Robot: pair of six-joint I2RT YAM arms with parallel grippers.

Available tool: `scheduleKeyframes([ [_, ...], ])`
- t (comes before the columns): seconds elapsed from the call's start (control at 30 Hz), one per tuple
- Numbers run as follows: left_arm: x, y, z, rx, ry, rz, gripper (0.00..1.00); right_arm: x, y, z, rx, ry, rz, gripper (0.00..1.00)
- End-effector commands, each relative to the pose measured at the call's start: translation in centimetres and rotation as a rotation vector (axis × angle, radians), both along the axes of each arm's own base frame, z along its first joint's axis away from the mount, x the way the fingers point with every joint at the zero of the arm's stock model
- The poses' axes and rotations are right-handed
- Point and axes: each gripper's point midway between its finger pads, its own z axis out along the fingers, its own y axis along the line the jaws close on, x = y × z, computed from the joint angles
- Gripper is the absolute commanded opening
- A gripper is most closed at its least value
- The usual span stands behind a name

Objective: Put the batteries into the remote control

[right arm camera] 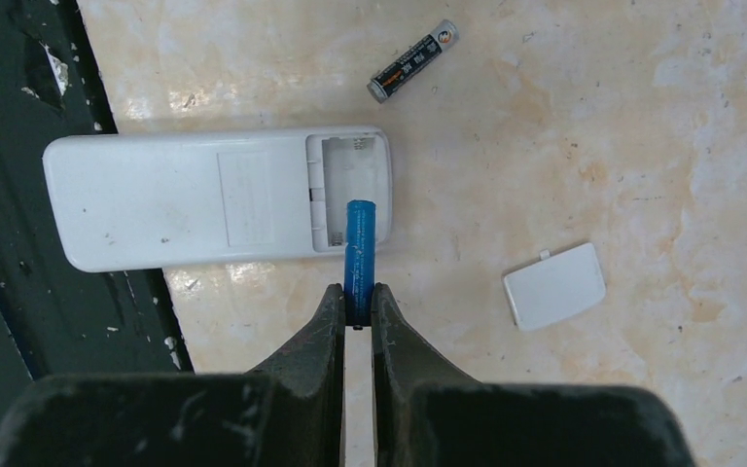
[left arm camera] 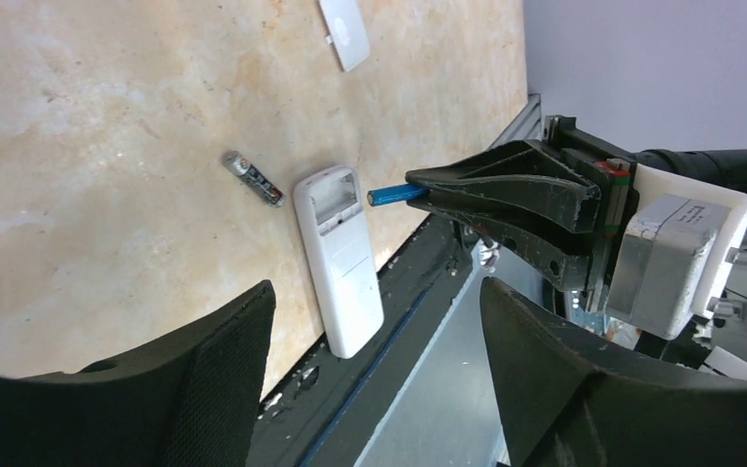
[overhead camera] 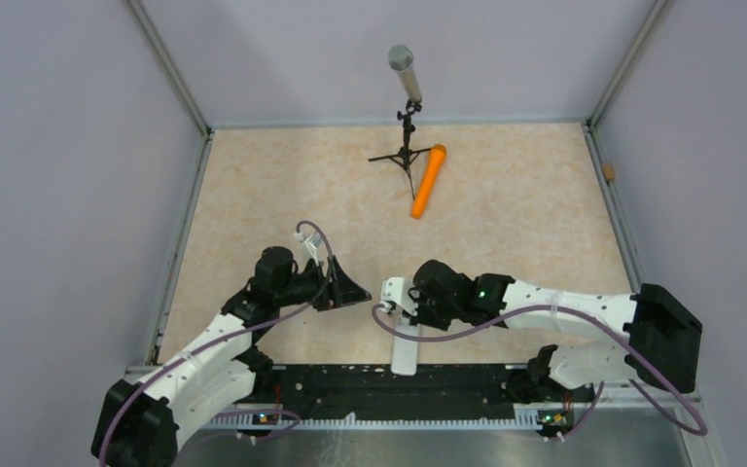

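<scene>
Remote control [right arm camera: 214, 199]: face down, battery bay uncovered, one end over the black rail [right arm camera: 19, 292]. Blue battery [right arm camera: 360, 243]: pinched in the right gripper [right arm camera: 358, 309], tip over the bay, rear end visible between the fingers. Second battery [right arm camera: 412, 61]: loose on the table [right arm camera: 642, 117] near the remote control. Left gripper [left arm camera: 377, 292]: spread wide, empty, fingers cut off at the frame edge.

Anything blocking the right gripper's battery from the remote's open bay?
Nothing visible. The blue battery in the right gripper points into the open bay of the remote control; the cover and the second battery lie clear of it.
</scene>
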Motion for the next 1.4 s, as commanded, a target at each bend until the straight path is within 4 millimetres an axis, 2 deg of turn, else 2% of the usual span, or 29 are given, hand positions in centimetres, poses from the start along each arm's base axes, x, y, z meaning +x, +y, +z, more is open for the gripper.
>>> scheduleKeyframes([
  [0.0, 0.9, 0.5, 0.0, 0.041, -0.041, 0.026, 0.8, 0.6, 1.7, 1.0, 0.041, -0.016, 0.045, 0.0],
  [0.3, 1.0, 1.1, -0.5, 0.089, -0.049, 0.028, 0.98, 0.9, 2.5, 0.3, 0.035, -0.004, 0.061, 0.0],
  [0.5, 1.1, 1.3, -0.7, 0.101, -0.046, 0.028, 0.99, 1.6, 2.8, 0.1, 0.031, -0.007, 0.057, 0.0],
  [1.37, 1.2, 1.4, -1.2, 0.108, -0.038, 0.023, 0.99, 1.8, 3.3, -1.6, -0.011, 0.042, 0.071, 0.0],
])
